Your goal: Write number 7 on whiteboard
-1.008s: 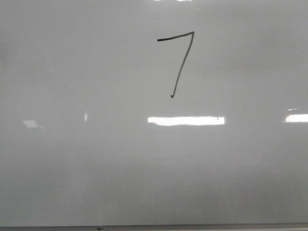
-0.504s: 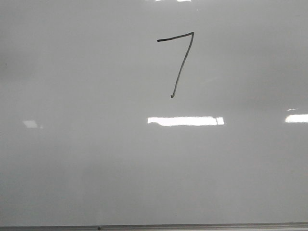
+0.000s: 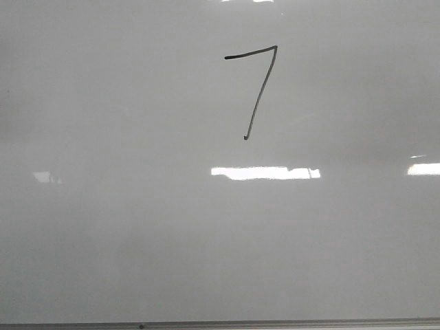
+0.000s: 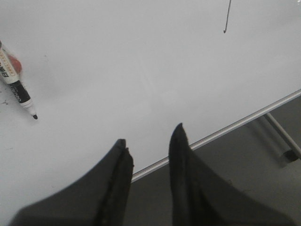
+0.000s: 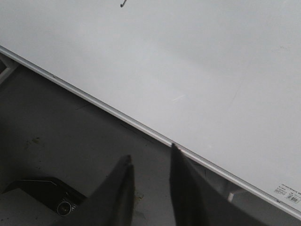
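Note:
A thin black number 7 [image 3: 256, 89] is drawn on the upper middle of the whiteboard [image 3: 137, 227], which fills the front view. The foot of its downstroke shows in the left wrist view [image 4: 227, 19] and the right wrist view [image 5: 123, 4]. A black-tipped marker [image 4: 18, 89] lies uncapped on the board [image 4: 141, 70], far from the 7. My left gripper [image 4: 149, 143] is open and empty over the board's metal bottom edge [image 4: 225, 128]. My right gripper [image 5: 149, 159] is open and empty just off the board's edge [image 5: 94, 104]. Neither gripper shows in the front view.
Bright rectangular light reflections [image 3: 265, 172] lie below the 7. Dark grey floor [image 5: 61, 141] lies beyond the board's edge, with a dark device [image 5: 51, 197] at the right gripper's side and a board stand leg [image 4: 282, 139] near the left one.
The faint reflection at the board's left has faded a little. The 7 and the board are unchanged.

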Action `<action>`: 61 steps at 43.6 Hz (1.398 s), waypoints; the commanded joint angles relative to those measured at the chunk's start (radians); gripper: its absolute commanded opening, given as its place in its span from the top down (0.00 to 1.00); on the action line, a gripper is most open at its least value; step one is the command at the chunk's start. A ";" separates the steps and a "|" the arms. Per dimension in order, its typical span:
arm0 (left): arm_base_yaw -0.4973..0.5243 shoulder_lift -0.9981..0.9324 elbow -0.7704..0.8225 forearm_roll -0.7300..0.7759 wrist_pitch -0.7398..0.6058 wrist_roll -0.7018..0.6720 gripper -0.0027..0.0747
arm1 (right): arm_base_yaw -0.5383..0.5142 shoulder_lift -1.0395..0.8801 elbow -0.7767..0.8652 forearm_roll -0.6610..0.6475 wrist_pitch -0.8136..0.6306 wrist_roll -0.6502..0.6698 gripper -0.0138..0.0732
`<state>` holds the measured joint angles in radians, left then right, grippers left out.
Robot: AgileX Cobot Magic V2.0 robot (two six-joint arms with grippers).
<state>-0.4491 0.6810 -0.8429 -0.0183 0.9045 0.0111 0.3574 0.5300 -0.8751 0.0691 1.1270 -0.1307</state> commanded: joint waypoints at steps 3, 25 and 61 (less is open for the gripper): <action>-0.009 -0.002 -0.025 -0.011 -0.074 -0.003 0.95 | -0.006 0.004 -0.023 -0.005 -0.082 -0.003 0.88; -0.009 -0.002 -0.025 -0.011 -0.064 -0.003 0.99 | -0.006 0.004 -0.023 -0.005 -0.104 -0.003 0.98; 0.407 -0.564 0.683 0.001 -0.831 -0.003 0.99 | -0.005 0.004 -0.023 -0.005 -0.099 -0.003 0.98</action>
<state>-0.0631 0.1751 -0.2140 -0.0169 0.2579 0.0129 0.3574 0.5300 -0.8751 0.0691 1.0898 -0.1307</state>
